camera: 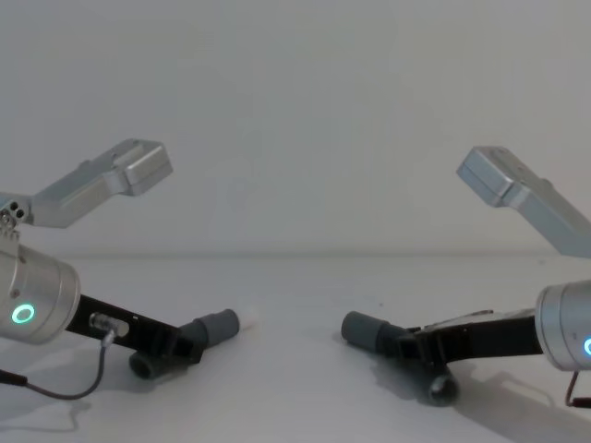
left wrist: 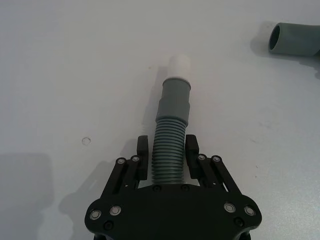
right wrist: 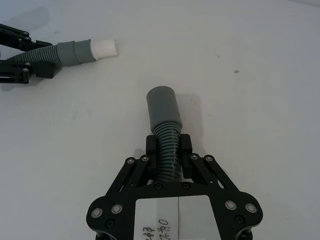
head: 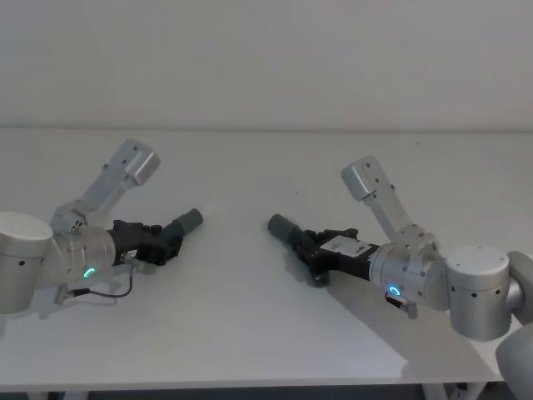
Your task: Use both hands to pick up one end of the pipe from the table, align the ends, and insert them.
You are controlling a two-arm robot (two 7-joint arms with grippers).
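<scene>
The pipe is in two ribbed grey pieces, low over the white table (head: 250, 317). My left gripper (left wrist: 167, 150) is shut on the ribbed part of the piece with the white tip (left wrist: 179, 65). That tip sticks out of its grey collar (left wrist: 174, 97) toward the middle. My right gripper (right wrist: 168, 145) is shut on the ribbed part of the other piece (right wrist: 164, 107), whose open collar mouth (left wrist: 276, 39) faces left. In the head view the left collar (head: 188, 221) and right collar (head: 283, 227) lie apart with a gap between them, not in line. The chest view shows the white tip (camera: 247, 320) and the right collar (camera: 363, 329) at about the same height.
Both silver arms reach in from the sides, the left arm (head: 50, 250) with a loose black cable (head: 104, 293) under it and the right arm (head: 433, 275) beside the table's front edge. A plain wall stands behind the table.
</scene>
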